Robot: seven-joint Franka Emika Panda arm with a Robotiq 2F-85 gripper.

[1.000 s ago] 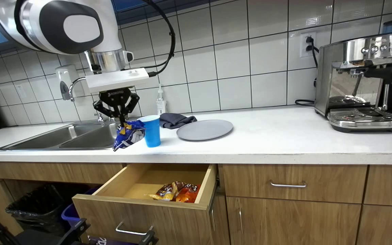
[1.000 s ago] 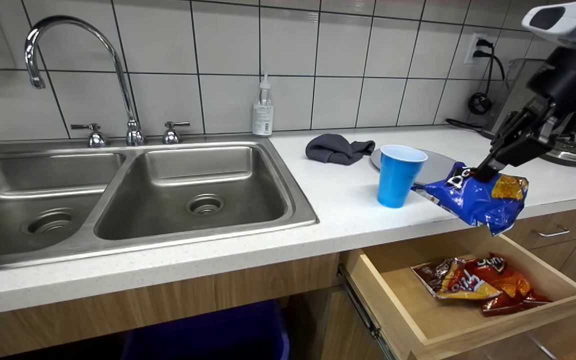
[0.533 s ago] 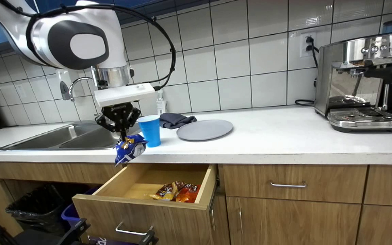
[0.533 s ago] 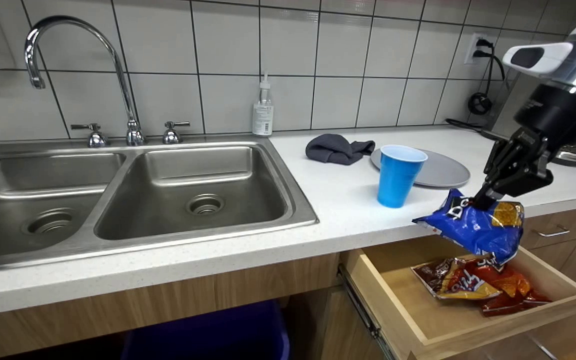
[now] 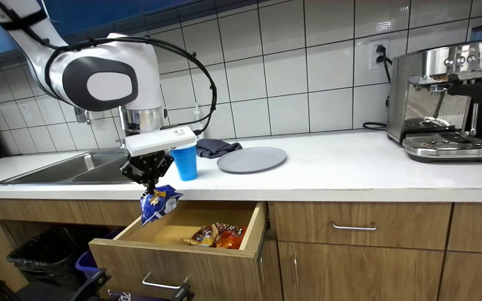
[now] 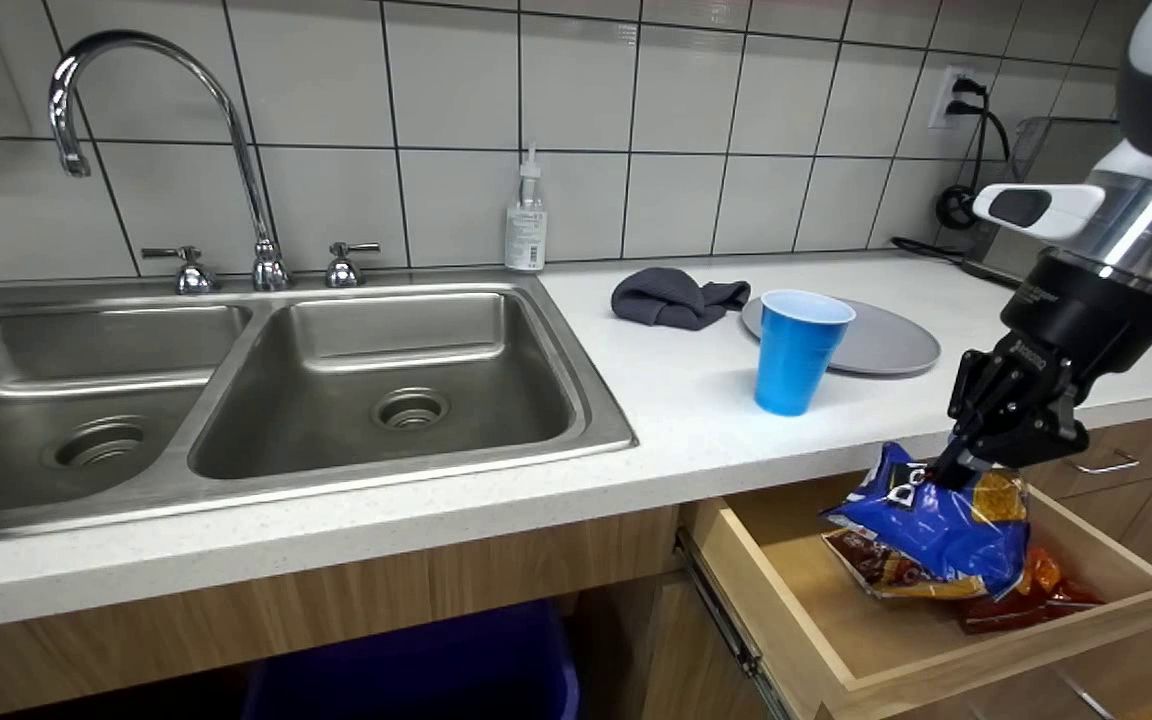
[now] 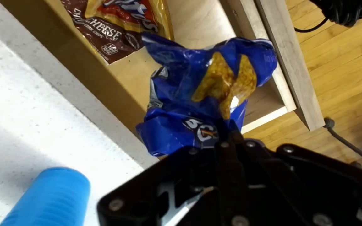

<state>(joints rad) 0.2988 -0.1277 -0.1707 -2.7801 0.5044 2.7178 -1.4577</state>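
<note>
Above the wooden drawer [image 5: 178, 265], the hand [image 6: 950, 476] pinches a crinkled blue bag [image 6: 941, 530]

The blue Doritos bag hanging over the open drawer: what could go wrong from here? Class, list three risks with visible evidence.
1. Slip or tear: the shut jaws pinch the blue Doritos bag at one crumpled spot, so it may drop.
2. Snag: in the wrist view, the bag overlaps the front wall of the drawer, so it might catch.
3. Pile-up: the Fritos bag and red chip bag lie inside, so another on top could obstruct closing.
</note>
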